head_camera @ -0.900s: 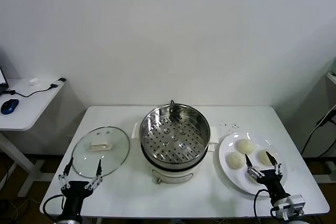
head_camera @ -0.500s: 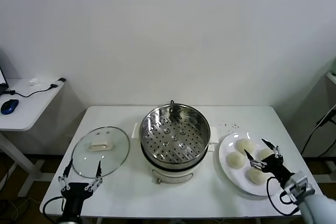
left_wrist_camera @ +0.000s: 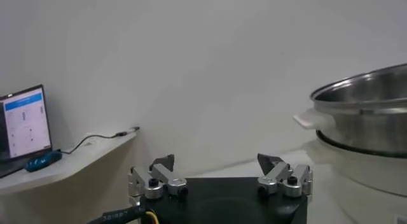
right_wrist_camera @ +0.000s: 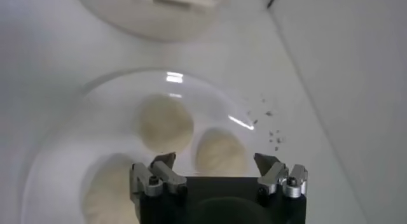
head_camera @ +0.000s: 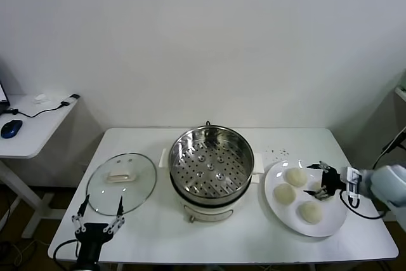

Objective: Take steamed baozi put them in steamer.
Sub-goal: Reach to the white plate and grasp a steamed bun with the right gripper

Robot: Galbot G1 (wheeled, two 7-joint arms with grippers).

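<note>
Several cream-white steamed baozi lie on a white plate (head_camera: 285,218) at the right: one at the back (head_camera: 295,176), one on the left (head_camera: 283,193), one at the front (head_camera: 310,211). Another (head_camera: 315,188) lies partly hidden under my right gripper (head_camera: 315,181), which reaches in from the plate's right side, open and holding nothing. In the right wrist view that gripper (right_wrist_camera: 214,159) hovers open above one baozi (right_wrist_camera: 219,152), with others (right_wrist_camera: 165,123) beside it. The steel steamer (head_camera: 211,163) stands mid-table with nothing on its perforated tray. My left gripper (head_camera: 98,211) waits open at the front left.
A round glass lid (head_camera: 122,182) with a white handle lies flat, left of the steamer and just behind my left gripper (left_wrist_camera: 216,161). The steamer's rim (left_wrist_camera: 369,98) shows in the left wrist view. A side desk (head_camera: 28,125) with a mouse stands beyond the table's left edge.
My right arm has swung from the table's front edge round to the plate's right side, so the open gripper now points across the plate over the rightmost baozi. The left gripper has stayed put.
</note>
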